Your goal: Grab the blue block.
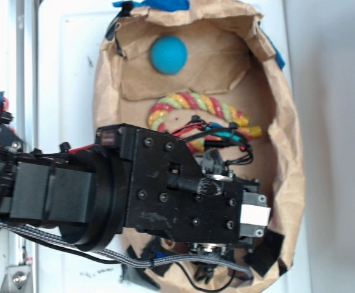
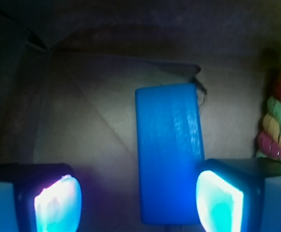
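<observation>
The blue block (image 2: pixel 169 154) is flat, bright blue and rounded at the corners. In the wrist view it lies on brown paper, lengthwise away from me. My gripper (image 2: pixel 138 203) is open just above it. The block sits between the fingers, its right edge close to the right pad (image 2: pixel 217 200), with a wide gap to the left pad (image 2: pixel 58 203). In the exterior view my gripper (image 1: pixel 217 210) points down into the paper bag and the arm hides the block.
The brown paper bag (image 1: pixel 281 152) has raised crumpled walls all round. A teal ball (image 1: pixel 168 55) lies at its far end. A multicoloured rope toy (image 1: pixel 196 104) lies next to the gripper and also shows at the right of the wrist view (image 2: pixel 275 125). Black scraps (image 1: pixel 264 253) lie near the bag's rim.
</observation>
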Action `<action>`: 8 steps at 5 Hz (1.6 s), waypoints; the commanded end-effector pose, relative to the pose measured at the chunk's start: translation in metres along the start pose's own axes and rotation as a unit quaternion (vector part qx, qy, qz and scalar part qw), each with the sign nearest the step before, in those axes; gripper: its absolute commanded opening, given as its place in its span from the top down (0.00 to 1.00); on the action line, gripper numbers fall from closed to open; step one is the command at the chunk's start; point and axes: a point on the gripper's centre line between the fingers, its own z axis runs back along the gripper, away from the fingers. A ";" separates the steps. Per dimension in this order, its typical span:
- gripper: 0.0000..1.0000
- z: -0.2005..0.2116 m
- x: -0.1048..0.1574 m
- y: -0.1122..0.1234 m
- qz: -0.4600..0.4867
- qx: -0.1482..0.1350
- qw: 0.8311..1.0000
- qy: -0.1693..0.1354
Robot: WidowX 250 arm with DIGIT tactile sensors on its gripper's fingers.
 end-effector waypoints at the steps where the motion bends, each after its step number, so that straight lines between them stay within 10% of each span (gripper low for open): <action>1: 0.00 0.009 0.012 -0.002 -0.009 -0.007 1.000 -0.026; 8: 0.00 -0.002 0.000 0.045 -0.007 -0.011 1.000 -0.020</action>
